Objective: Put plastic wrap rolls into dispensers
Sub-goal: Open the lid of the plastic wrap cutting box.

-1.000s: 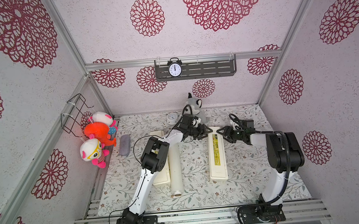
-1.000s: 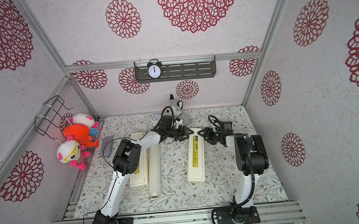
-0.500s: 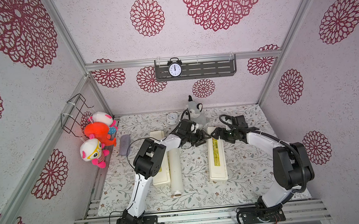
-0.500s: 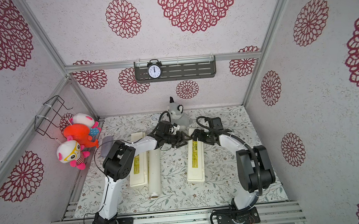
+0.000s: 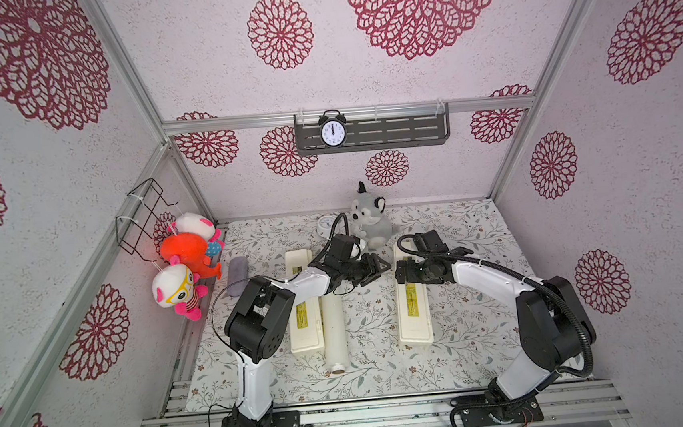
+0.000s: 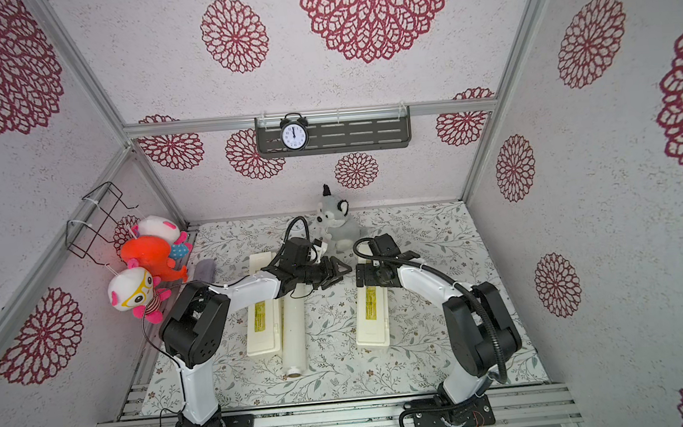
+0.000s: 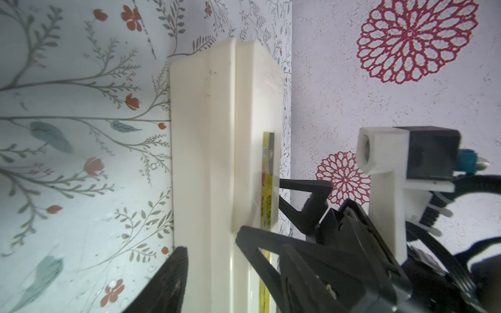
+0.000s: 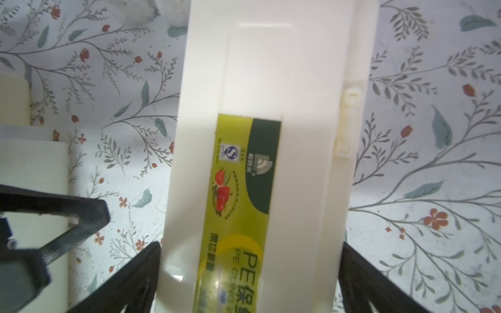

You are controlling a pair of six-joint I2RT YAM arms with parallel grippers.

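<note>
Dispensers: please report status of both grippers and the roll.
Right gripper open, straddling closed right dispenser. Left gripper beside it, empty, opening unclear. One roll outside, beside closed left dispenser.

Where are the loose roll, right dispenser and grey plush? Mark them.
loose roll [image 5: 334, 332], in a top view, white side
right dispenser [image 5: 414, 326], in a top view, lid
grey plush [image 5: 371, 229], in a top view, chest

This is a robot test cell dressed to look homely. Bare aluminium framing [image 5: 348, 114] holds panels [image 5: 420, 12] papered with red rosettes, and the counter [image 5: 465, 321] is covered in a flowered print. A left arm [image 5: 253, 325] and a right arm [image 5: 548, 323] stand bolted to a slotted metal rail [image 5: 368, 419] at its front edge. An alarm clock [image 5: 332, 133] on a dark shelf [image 5: 400, 132] and plush toys [image 5: 182, 252] by a wire basket [image 5: 144, 213] add the domestic touch.
</note>
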